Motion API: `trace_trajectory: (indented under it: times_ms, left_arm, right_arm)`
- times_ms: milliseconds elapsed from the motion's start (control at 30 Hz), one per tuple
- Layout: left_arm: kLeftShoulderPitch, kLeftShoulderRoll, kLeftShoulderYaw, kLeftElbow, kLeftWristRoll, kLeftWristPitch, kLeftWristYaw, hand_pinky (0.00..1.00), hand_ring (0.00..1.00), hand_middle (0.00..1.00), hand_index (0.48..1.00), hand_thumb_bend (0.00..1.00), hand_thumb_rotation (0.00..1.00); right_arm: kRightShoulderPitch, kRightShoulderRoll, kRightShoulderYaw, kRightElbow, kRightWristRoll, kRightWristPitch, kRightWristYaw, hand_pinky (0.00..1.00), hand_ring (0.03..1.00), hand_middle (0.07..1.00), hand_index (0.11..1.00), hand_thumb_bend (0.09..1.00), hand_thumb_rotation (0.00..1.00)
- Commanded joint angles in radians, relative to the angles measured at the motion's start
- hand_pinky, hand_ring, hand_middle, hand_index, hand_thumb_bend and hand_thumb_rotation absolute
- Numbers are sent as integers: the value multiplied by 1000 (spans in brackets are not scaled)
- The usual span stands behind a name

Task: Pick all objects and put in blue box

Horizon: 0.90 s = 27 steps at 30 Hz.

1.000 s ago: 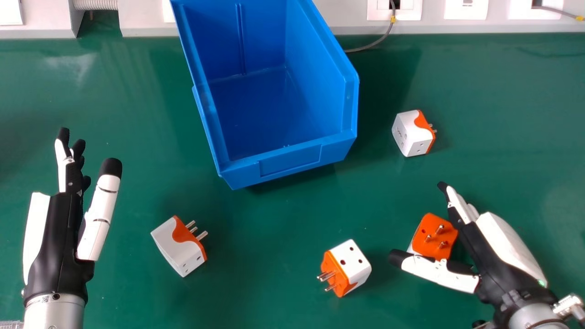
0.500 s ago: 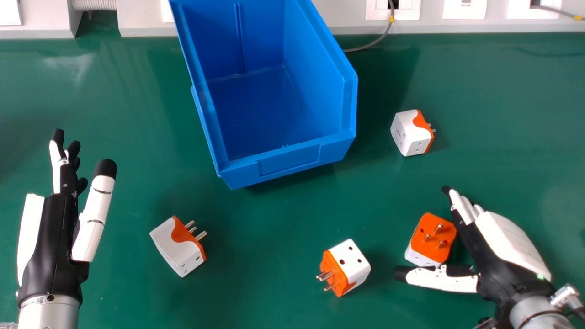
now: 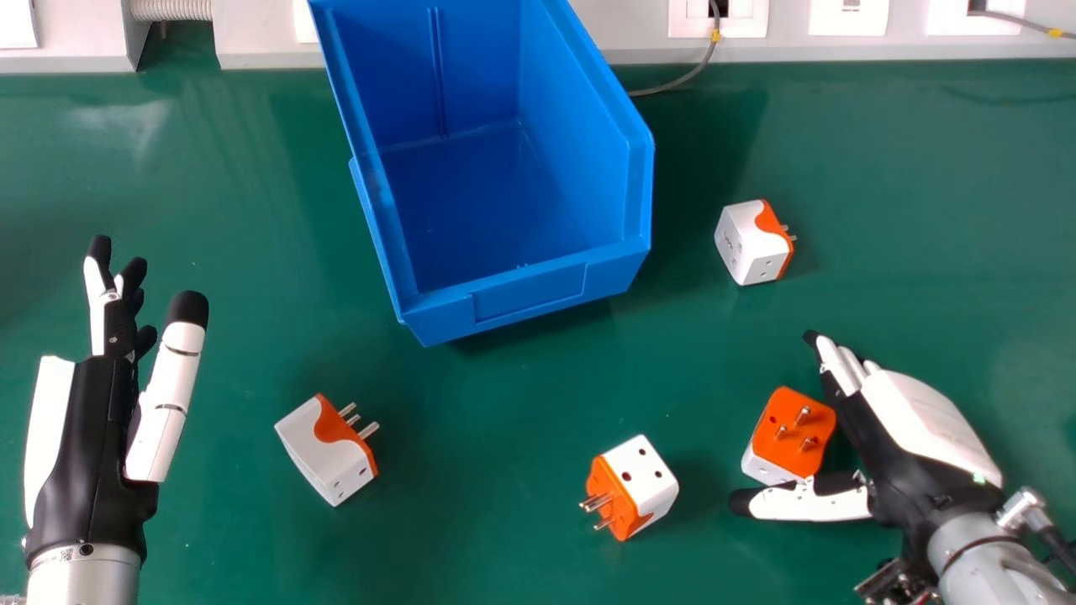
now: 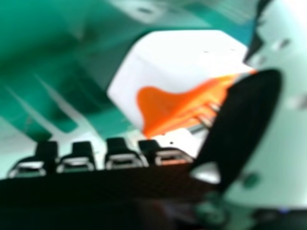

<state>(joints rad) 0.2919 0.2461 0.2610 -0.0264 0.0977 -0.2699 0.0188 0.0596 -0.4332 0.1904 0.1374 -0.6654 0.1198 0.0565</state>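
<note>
We're counting none boxed, four to go around the box (image 3: 528, 294): three-o'clock plug (image 3: 750, 244), four-o'clock plug (image 3: 788, 435), five-o'clock plug (image 3: 642, 481), seven-o'clock plug (image 3: 324, 449). We're holding our right hand (image 3: 908, 454) spread around the four-o'clock plug, our left hand (image 3: 94, 445) spread too.

Lab or workshop: green benchtop (image 3: 487, 470), wall sockets (image 3: 849, 17) behind.

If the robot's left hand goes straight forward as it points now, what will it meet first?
The left hand would probably meet the white panel at the far edge of the green table first; the way before it looks free, though the hand's height is unclear.
</note>
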Motion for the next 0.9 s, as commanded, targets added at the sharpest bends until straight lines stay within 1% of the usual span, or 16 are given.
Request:
trace_trajectory:
  times_ms: [0, 100, 233, 333, 400, 500, 600, 767, 867]
  left_arm:
    - [2, 7, 9, -24, -8, -7, -5, 940, 989, 991, 987, 531, 1000]
    - [3, 8, 11, -23, -12, -7, -7, 940, 989, 990, 987, 532, 1000]
    - [7, 8, 12, -32, -16, -2, -9, 939, 989, 990, 987, 525, 1000]
    - [6, 10, 15, -25, -17, -4, -10, 939, 989, 990, 987, 517, 1000]
    - [6, 11, 16, -24, -18, -3, -10, 939, 989, 990, 987, 515, 1000]
    - [9, 9, 17, -35, -20, 7, -10, 938, 989, 990, 986, 509, 1000]
    - [8, 9, 17, -38, -23, 12, -11, 938, 988, 990, 986, 506, 1000]
    - [8, 9, 17, -42, -22, 15, -12, 937, 988, 990, 986, 503, 1000]
    - [10, 9, 17, -44, -20, 15, -11, 937, 988, 990, 986, 502, 1000]
  right_arm:
    - [-36, -18, 8, 29, -10, 12, 4, 977, 1000, 1000, 1000, 693, 375]
    - [-53, -21, 20, 46, -21, 31, 14, 977, 1000, 1000, 997, 685, 353]
    - [-74, -24, 40, 66, -34, 58, 29, 976, 1000, 1000, 993, 676, 332]
    - [-94, -28, 58, 90, -45, 78, 36, 976, 1000, 1000, 991, 672, 320]
    - [-103, -30, 69, 101, -48, 89, 38, 976, 1000, 1000, 990, 670, 316]
    - [-112, -35, 80, 109, -46, 103, 44, 976, 1000, 1000, 988, 674, 298]
    - [-116, -34, 91, 114, -52, 119, 45, 974, 1000, 1000, 983, 685, 273]
    - [-121, -37, 108, 110, -54, 156, 58, 964, 996, 999, 970, 696, 233]
    - [-119, -39, 119, 79, -64, 199, 86, 963, 995, 998, 966, 697, 222]
